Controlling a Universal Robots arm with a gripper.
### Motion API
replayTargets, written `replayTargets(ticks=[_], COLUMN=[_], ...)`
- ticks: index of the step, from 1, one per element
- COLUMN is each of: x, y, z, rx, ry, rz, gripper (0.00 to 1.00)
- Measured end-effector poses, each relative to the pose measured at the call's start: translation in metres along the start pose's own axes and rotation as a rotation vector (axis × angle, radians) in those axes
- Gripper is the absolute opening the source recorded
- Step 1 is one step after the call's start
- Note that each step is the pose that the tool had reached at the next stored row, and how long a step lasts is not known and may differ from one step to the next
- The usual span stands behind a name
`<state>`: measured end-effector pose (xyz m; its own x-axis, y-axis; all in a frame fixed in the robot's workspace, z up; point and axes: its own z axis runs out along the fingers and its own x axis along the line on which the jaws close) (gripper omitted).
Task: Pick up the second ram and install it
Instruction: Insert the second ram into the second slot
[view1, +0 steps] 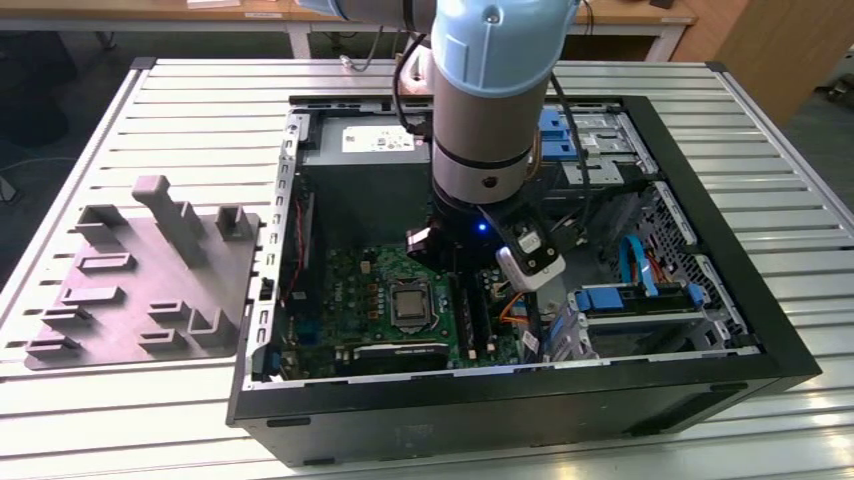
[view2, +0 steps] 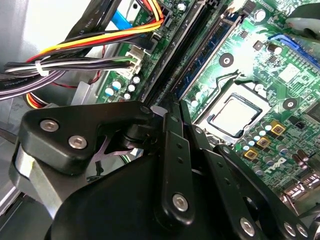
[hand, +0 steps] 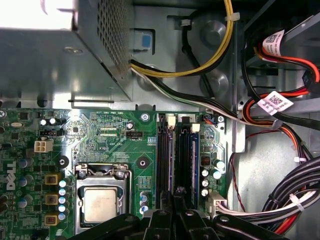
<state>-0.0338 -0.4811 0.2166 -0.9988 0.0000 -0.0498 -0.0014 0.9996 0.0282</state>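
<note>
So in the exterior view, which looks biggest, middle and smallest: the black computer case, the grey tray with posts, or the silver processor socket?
Largest to smallest:
1. black computer case
2. grey tray
3. silver processor socket

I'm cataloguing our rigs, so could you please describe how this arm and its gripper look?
The arm is a thick cylinder with a light blue cap over a silver-grey section, black cables running alongside and a small blue light low down. The gripper is matte black linkage bars joined by silver screws.
</note>
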Motion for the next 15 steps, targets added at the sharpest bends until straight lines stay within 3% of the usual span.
replayTargets(ticks=[7, 11, 15], x=[0.0000, 0.0000, 0.0000], y=[0.0000, 0.0000, 0.0000], z=[0.0000, 0.0000, 0.0001], rx=[-0.0006, -0.0128, -0.0186], ry=[-0.0002, -0.0022, -0.0032], rz=[0.000, 0.001, 0.001], gripper=[0.13, 0.13, 0.13])
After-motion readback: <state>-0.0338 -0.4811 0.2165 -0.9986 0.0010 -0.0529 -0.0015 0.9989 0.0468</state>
